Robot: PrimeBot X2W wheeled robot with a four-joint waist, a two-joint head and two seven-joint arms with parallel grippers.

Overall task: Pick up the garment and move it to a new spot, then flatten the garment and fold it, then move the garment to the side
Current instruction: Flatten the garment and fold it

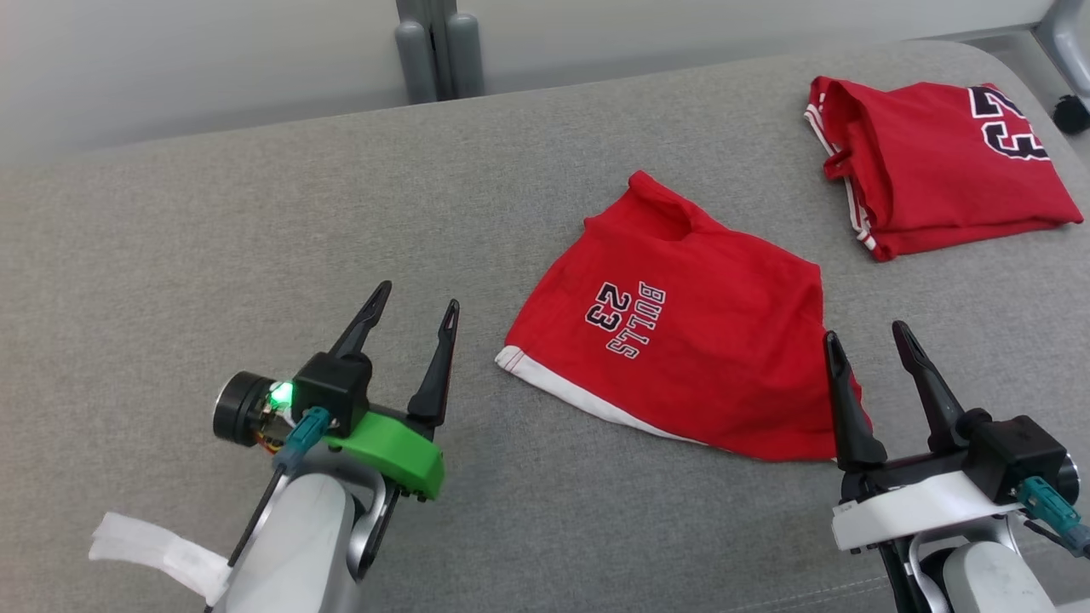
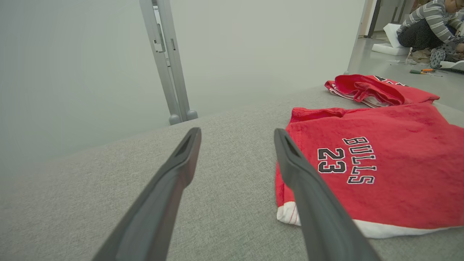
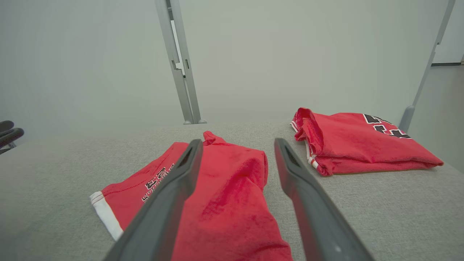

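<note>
Two hands, both w/ fingers spread wide & nothing held, flank the work. Our left hand [image 1: 418, 296] moves low over bare grey desk [image 1: 213, 213], just left of the garment [image 1: 681, 340]. Its forearm comes up from the lower-left corner and the fingers angle twd the cloth's white hem. We judge it's moving in twd the garment. The garment sits mid-desk, red w/ "BULLS 23" face up. It looks already doubled over into a compact shape, collar end away from us, but prob. the flattening & fold are still to do before the move to the side. Our right hand [image 1: 865, 333] is at the garment's near-right corner, fingers pointing away from us, one over the red edge, the other past it over the desk. Whether it touches cloth we can't tell. That straddle suits pinching the corner. Far right, well apart, a second jersey [image 1: 937, 162] lies folded nr the desk's edge, likely marking the side spot.
</note>
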